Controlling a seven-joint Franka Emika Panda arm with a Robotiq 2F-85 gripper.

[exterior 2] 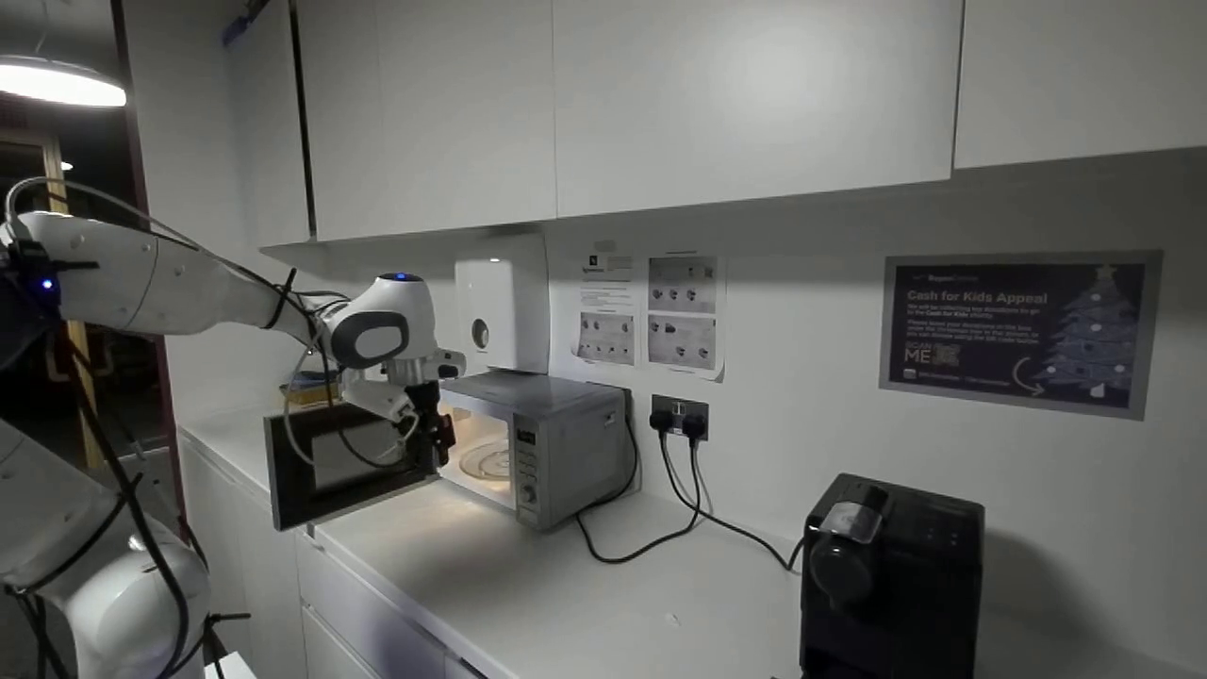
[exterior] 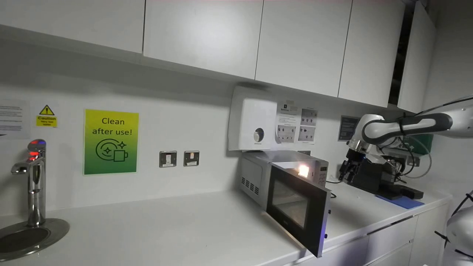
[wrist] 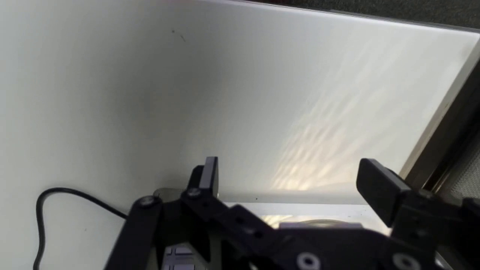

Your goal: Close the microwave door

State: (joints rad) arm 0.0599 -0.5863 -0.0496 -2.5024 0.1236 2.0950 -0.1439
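Black two-fingered claw (wrist: 290, 172) — jaws spread apart. Black-framed, dark-glass microwave door (exterior: 296, 207) — standing open, reaching past the edge of the white counter (exterior: 166, 229). Silver-grey boxy microwave (exterior 2: 556, 438), lit inside. White wall (exterior: 196, 122): yellow-green poster (exterior: 111, 142), "Clean after use!"; grey-bordered dark poster (exterior 2: 1018, 335), "Cash for Kids Appeal".

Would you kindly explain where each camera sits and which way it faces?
An exterior view: tap side, facing the microwave door from outside; arm at right.
An exterior view: black machine side, facing the lit microwave; arm at left.
Wrist view: on the wrist, facing down at the counter; open jaws at bottom.
Both exterior views share microwave, door and arm.
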